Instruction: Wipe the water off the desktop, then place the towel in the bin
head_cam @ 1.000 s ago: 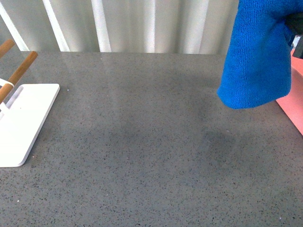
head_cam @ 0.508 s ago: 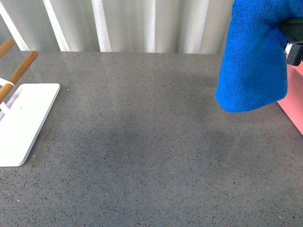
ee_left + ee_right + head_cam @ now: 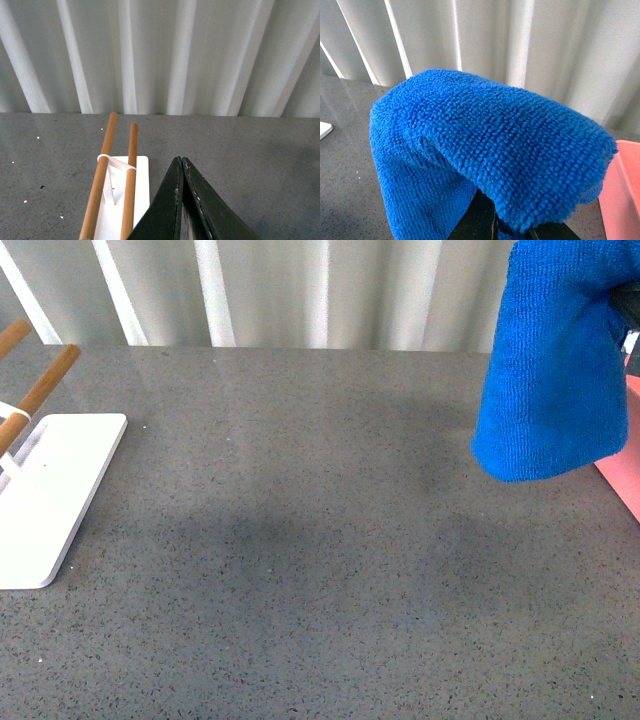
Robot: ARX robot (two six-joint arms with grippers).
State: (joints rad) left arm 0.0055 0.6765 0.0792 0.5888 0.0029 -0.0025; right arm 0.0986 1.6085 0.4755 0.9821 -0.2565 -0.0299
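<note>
Your desktop (image 3: 320,570) fills the front view, dark grey and speckled. The towel (image 3: 550,370) hangs clear above its far right side, draped over your right gripper (image 3: 492,227), which pinches the cloth. The bin (image 3: 630,480) shows just beside the towel, at the right edge. Your left gripper (image 3: 181,195) is pressed together and empty, near the white stand (image 3: 142,182).

A white stand (image 3: 60,490) holds two wooden rods (image 3: 46,387) before pale curtains (image 3: 300,290).
</note>
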